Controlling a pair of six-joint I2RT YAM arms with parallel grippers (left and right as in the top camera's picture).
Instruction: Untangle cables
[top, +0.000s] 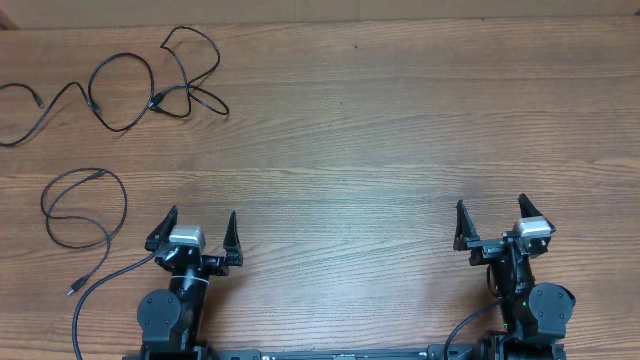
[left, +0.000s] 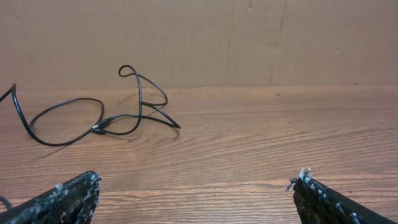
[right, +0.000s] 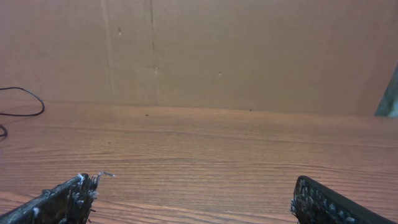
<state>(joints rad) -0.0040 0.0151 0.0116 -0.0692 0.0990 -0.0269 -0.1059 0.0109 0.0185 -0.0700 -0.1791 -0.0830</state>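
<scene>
Thin black cables lie on the wooden table at the far left. One tangled run (top: 150, 85) loops across the back left, with its plug ends meeting near the middle; the left wrist view shows it as cable loops (left: 102, 118) ahead and to the left. A second cable (top: 85, 205) forms a separate loop just left of my left gripper (top: 199, 222), which stands open and empty near the front edge. My right gripper (top: 490, 208) is open and empty at the front right, far from the cables. A bit of cable (right: 25, 102) shows at the right wrist view's left edge.
A brown cardboard wall (left: 249, 37) stands along the table's far edge. A thicker black arm cable (top: 95, 290) curves out from the left gripper toward the front left.
</scene>
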